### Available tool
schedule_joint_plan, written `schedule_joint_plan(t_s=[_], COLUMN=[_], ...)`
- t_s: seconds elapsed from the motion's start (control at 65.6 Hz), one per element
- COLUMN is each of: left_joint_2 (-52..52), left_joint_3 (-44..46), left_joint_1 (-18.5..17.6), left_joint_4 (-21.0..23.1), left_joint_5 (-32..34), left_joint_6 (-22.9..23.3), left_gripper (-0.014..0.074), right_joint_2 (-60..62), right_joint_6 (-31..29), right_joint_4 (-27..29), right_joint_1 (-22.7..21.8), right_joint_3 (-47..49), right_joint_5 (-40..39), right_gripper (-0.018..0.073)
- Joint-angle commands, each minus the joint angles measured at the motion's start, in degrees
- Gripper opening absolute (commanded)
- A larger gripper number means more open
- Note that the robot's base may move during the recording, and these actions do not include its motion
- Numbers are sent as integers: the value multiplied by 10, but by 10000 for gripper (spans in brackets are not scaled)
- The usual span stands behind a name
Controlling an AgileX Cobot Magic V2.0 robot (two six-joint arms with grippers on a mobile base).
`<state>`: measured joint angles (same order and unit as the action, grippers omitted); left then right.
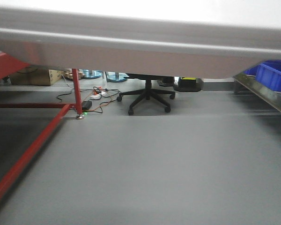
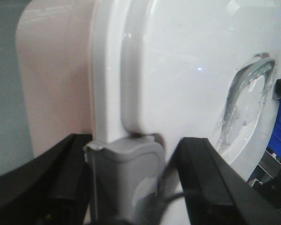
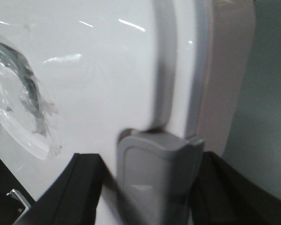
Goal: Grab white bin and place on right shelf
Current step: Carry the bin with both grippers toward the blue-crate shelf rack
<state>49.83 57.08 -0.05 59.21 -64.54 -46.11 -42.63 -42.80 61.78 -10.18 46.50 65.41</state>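
Exterior front-facing shows the white bin (image 1: 140, 47) aloft, long axis across both arms, the right shelf (image 1: 264, 95) off to its right. The left pincer (image 2: 138, 140) and right pincer (image 3: 147, 157) straddle its grey latches (image 2: 126, 178); clamped or not, unclear.

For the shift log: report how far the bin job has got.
Done: the white bin is up off the floor, with the left gripper and right gripper each clamped on one end. In hand: holding it aloft. Left: setting it on the right shelf, at the front view's right edge.
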Motion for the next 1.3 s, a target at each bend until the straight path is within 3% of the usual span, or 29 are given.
schedule_joint_plan(t_s=[0.0,1.281], left_joint_2=[-7,-7], left_joint_3=[19,19], left_joint_1=[-17,-17], left_joint_4=[112,112], left_joint_5=[-85,-85], left_joint_6=[-10,-10], left_gripper=[241,241], right_joint_2=[5,5], right_joint_6=[-9,-9], right_joint_4=[120,120], right_joint_1=[7,7], right_joint_3=[18,18], right_joint_5=[42,42], right_gripper=[361,361])
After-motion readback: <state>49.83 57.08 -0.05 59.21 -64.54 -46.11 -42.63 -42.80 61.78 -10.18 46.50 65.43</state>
